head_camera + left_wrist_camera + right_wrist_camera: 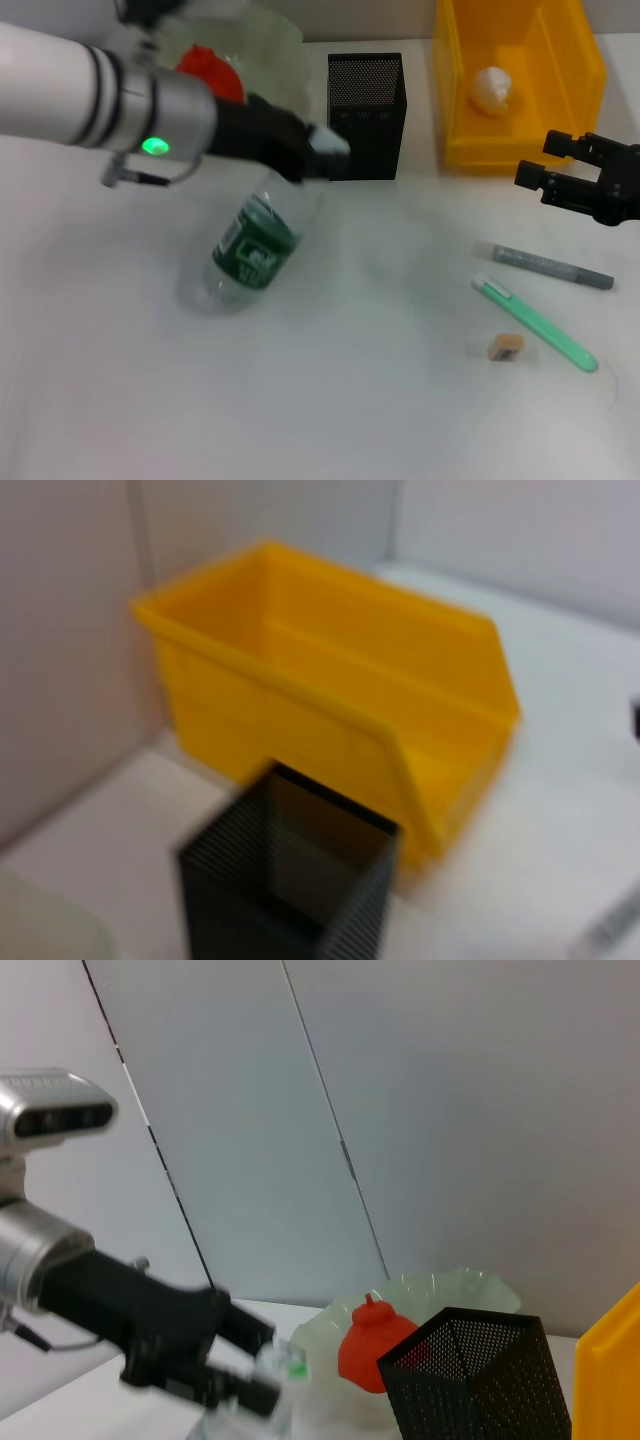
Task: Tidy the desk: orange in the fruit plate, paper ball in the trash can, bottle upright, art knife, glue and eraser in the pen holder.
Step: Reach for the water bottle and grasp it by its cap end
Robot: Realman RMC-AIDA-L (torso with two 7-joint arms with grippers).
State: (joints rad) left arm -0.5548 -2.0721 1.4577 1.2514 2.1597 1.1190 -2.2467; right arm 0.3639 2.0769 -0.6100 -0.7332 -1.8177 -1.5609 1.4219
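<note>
The clear bottle (255,250) with the dark green label leans tilted, base on the table, cap toward the pen holder. My left gripper (318,155) is part open at its neck; the right wrist view shows that gripper (262,1380) at the white-green cap (291,1365). The orange (210,70) lies in the pale green fruit plate (285,55). The paper ball (492,88) lies in the yellow trash can (455,110). The black mesh pen holder (366,115) stands between them. A grey glue pen (545,265), a green art knife (535,325) and the tan eraser (506,346) lie at the right. My right gripper (548,162) hovers open above them.
The left wrist view shows the yellow trash can (330,680) and the pen holder (290,880) close beside each other near the back wall. The left arm's grey forearm (90,95) crosses the back left of the table.
</note>
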